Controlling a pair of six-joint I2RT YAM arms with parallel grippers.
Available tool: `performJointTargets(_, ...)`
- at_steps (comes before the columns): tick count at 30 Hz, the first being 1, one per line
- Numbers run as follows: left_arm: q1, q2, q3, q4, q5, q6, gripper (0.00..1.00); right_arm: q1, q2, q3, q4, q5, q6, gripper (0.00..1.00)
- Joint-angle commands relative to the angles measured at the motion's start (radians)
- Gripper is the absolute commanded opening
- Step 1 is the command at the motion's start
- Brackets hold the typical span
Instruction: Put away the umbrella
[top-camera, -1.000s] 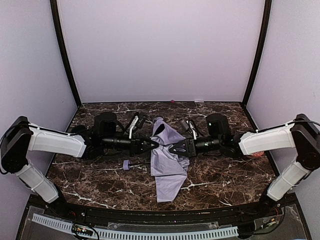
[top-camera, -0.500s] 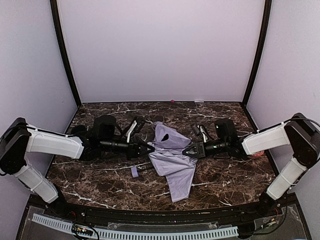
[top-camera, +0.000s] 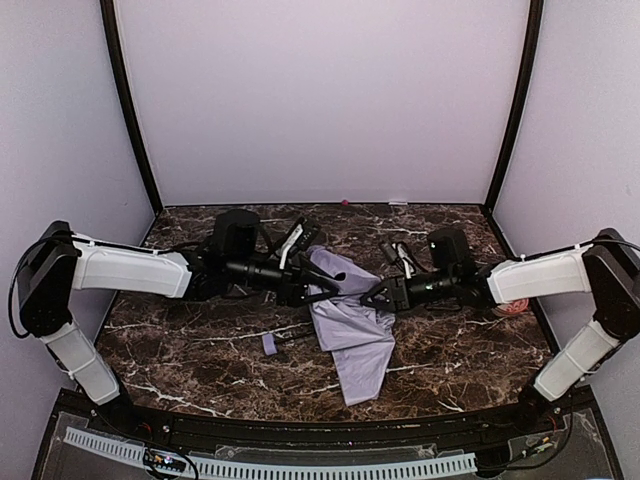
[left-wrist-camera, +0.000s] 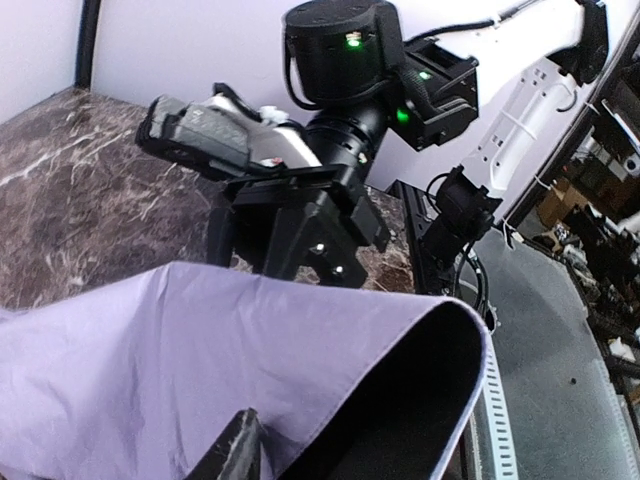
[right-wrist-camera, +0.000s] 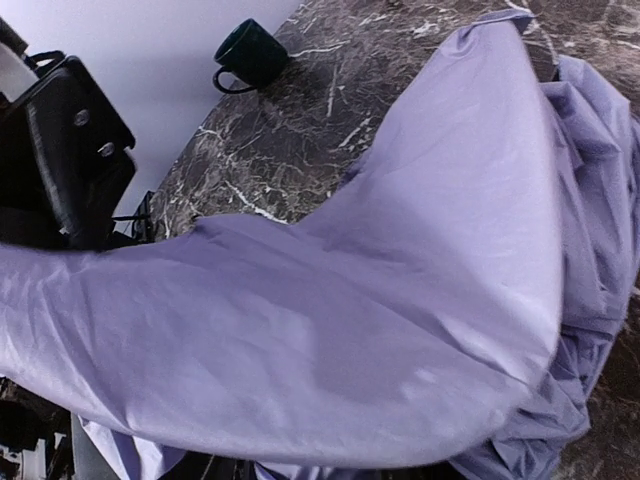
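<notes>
Both arms have edged right since a second ago, dragging the umbrella (top-camera: 352, 325) slightly with them. Its small lavender handle (top-camera: 269, 343) has slid nearer the front edge.

The umbrella lies collapsed mid-desk, pale fabric heaped between the two hands, with one flap trailing toward the front. A thin black shaft (top-camera: 295, 336) runs from the handle under the cloth, and its far end is hidden.

The left hand (top-camera: 303, 291) meets the fabric's left edge. In its wrist view only one finger (left-wrist-camera: 238, 452) pokes up at the bottom, under a fold that shows the black lining (left-wrist-camera: 400, 420), so I cannot tell its spread or whether it holds anything.

The right hand (top-camera: 378, 296) touches the right edge. Its wrist view is filled with cloth (right-wrist-camera: 380, 280) and its fingers are out of sight, so I cannot tell there either.

A red-and-white disc (top-camera: 511, 309) is half hidden behind the right arm.
</notes>
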Motion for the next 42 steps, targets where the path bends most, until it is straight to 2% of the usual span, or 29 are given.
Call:
performJointTargets(1,-0.019,-0.008,0.046,-0.029,-0.016,0.046,0.30,-0.036,-0.077,0.037,-0.198,0.077,-0.096,0.45)
performJointTargets(3,-0.020,0.004,0.065,-0.044,-0.037,0.057,0.06,-0.053,-0.083,0.040,-0.238,0.095,-0.121,0.46)
performJointTargets(4,-0.019,0.010,0.080,-0.055,-0.049,0.064,0.00,-0.061,-0.077,0.041,-0.248,0.102,-0.126,0.46)
performJointTargets(8,-0.018,0.029,0.157,-0.064,-0.060,0.093,0.00,-0.081,0.020,0.067,-0.200,0.143,-0.108,0.46)
performJointTargets(12,-0.004,0.074,0.274,-0.090,-0.073,0.108,0.00,-0.077,0.212,0.156,-0.185,0.049,-0.129,0.42)
performJointTargets(15,0.049,0.144,0.356,-0.132,-0.100,0.060,0.00,-0.077,0.277,0.176,-0.195,0.019,-0.153,0.38)
performJointTargets(20,0.162,0.311,0.461,-0.198,-0.112,0.038,0.00,-0.077,0.299,0.155,-0.207,-0.016,-0.170,0.34)
performJointTargets(25,0.195,0.488,0.592,-0.340,-0.129,0.113,0.00,-0.070,0.292,0.142,-0.203,-0.048,-0.166,0.33)
performJointTargets(28,0.203,0.566,0.612,-0.398,-0.144,0.149,0.00,-0.070,0.243,0.142,-0.212,-0.030,-0.157,0.35)
performJointTargets(31,0.203,0.602,0.611,-0.419,-0.166,0.180,0.00,-0.073,0.156,0.163,-0.274,0.064,-0.168,0.41)
performJointTargets(37,0.207,0.623,0.625,-0.434,-0.165,0.219,0.00,-0.072,-0.096,0.181,-0.416,0.370,-0.275,0.57)
performJointTargets(39,0.207,0.630,0.639,-0.453,-0.169,0.236,0.00,-0.043,-0.178,0.169,-0.425,0.402,-0.358,0.78)
performJointTargets(41,0.207,0.633,0.646,-0.462,-0.169,0.243,0.00,0.010,-0.265,0.148,-0.388,0.369,-0.461,0.98)
performJointTargets(42,0.207,0.633,0.646,-0.462,-0.166,0.243,0.00,0.042,-0.298,0.137,-0.355,0.329,-0.509,1.00)
